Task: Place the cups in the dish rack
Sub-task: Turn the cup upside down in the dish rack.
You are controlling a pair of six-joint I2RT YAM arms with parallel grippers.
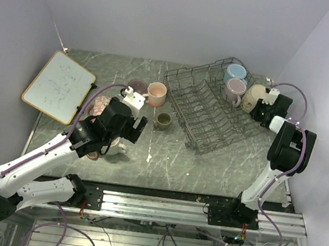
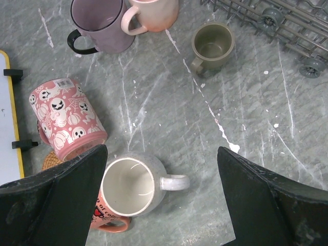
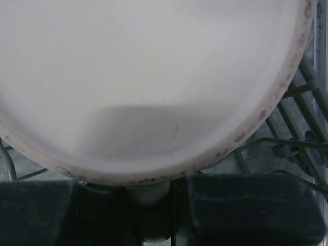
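Mid-placement: pinching the round cream ceramic mug [image 3: 154, 77] at its near edge with the right gripper [image 3: 148, 192], grey wire dish rack [image 3: 287, 138] just beneath. Next calls for settling among tines, then releasing. Holding left gripper [image 2: 163, 169] spread wide over white speckled mug [image 2: 130, 187].

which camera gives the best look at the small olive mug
The left wrist view: the olive mug stands upright, seen from above, its empty inside and handle clear. The top external view shows it small, beside the dish rack. The right wrist view misses it; a cream mug fills that frame.
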